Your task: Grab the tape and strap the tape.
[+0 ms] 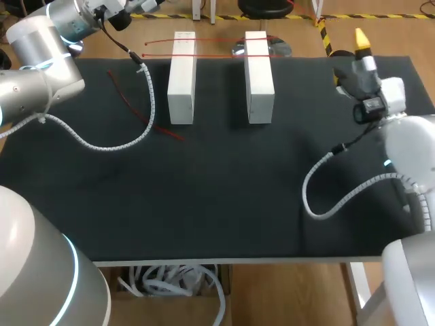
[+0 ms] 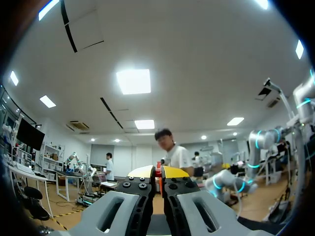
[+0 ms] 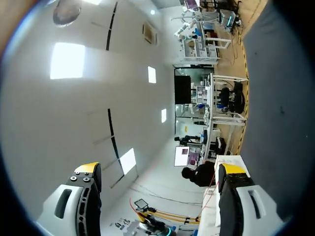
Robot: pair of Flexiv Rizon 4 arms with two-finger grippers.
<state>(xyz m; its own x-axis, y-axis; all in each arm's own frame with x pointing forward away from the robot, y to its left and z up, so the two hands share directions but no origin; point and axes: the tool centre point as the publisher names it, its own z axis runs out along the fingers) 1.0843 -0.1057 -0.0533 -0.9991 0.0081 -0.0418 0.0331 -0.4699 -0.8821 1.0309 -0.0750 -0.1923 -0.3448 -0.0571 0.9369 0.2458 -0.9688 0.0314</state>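
Observation:
Two thin red tape strands (image 1: 204,42) lie across the far ends of two white blocks (image 1: 181,78) (image 1: 259,77) on the black mat. Another red strand (image 1: 136,107) lies loose on the mat to the left of the blocks. My left gripper (image 2: 158,172) is raised off the table and shut, with a sliver of red tape pinched between its yellow tips. In the head view its tips are out of sight past the far left corner. My right gripper (image 1: 350,58) stands open over the far right of the mat, pointing upward, with nothing between its fingers (image 3: 86,170).
A shiny round metal object (image 1: 266,47) sits just behind the right block. The black mat (image 1: 217,190) covers the table. Both arms' white coiled cables (image 1: 109,144) hang over the mat.

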